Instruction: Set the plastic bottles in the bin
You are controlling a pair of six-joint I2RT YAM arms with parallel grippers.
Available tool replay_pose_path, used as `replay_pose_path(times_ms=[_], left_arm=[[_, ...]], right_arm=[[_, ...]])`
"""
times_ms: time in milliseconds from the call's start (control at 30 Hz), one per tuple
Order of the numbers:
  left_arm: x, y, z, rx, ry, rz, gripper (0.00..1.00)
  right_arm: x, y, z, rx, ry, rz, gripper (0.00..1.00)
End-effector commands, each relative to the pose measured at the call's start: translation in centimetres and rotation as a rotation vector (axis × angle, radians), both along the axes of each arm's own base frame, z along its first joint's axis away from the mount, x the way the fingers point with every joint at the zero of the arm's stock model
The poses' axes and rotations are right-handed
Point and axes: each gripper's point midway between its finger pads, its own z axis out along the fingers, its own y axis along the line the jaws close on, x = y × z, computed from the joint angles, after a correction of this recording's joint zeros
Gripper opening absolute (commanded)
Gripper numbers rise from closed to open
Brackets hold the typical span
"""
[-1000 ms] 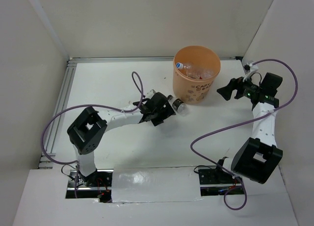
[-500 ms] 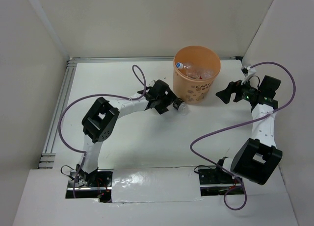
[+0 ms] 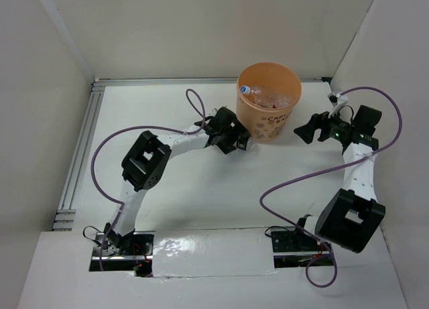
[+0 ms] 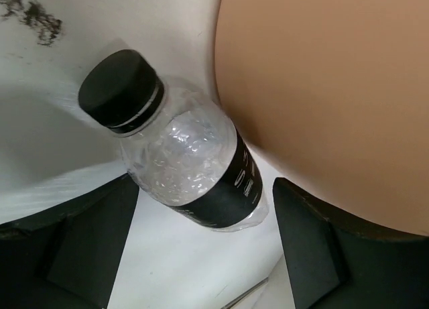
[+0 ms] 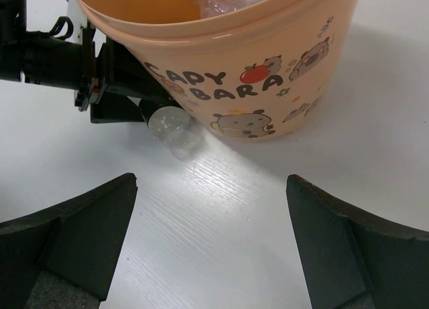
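The left pincer [image 3: 234,143] is released, with its jaws spread to either side of a clear plastic bottle [image 4: 191,171] that has a black cap and a black label. This bottle lies on its side on the white counter [image 3: 201,188], just beside the near-left wall of the bin [image 3: 268,125]. The right pincer [image 3: 303,129] is also released, jaws wide, near the bin's right side and apart from it. The bin stands upright at the far middle and holds further clear bottles [image 3: 265,96], one of them blue-capped.
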Motion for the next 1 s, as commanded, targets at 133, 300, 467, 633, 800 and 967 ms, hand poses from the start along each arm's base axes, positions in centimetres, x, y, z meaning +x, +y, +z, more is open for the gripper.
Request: replay_pose_path(times_ms=[133,300,467,633,800,967], left_arm=[[-0.6,-1.5,-2.1,0.017,0.048,0.043,0.87],[-1.6,-0.4,-3.5,0.052,0.095,0.066,0.84],[-2.7,1.1,-4.7,0.089,0.12,0.087,0.74],[-3.8,2.0,-5.0,0.115,0.09,0.026,0.32],[-5.1,3.7,0.2,0.137,-0.092,-0.103,0.0],[-6.7,5.0,10.2,0.132,-0.504,-0.332,0.0]], right_arm=[[-1.3,0.8,0.1,0.005,-0.012,0.023,0.99],[-1.5,1.0,-0.2,0.015,-0.006,0.03,0.99],[-1.6,1.1,-0.1,0.02,-0.008,0.037,0.99],[-1.7,1.0,-0.1,0.029,-0.003,0.035,0.99],[-4.8,2.8,-1.5,-0.075,-0.055,0.213,0.91],[-8.6,4.5,-5.2,-0.186,-0.085,0.384,0.37]])
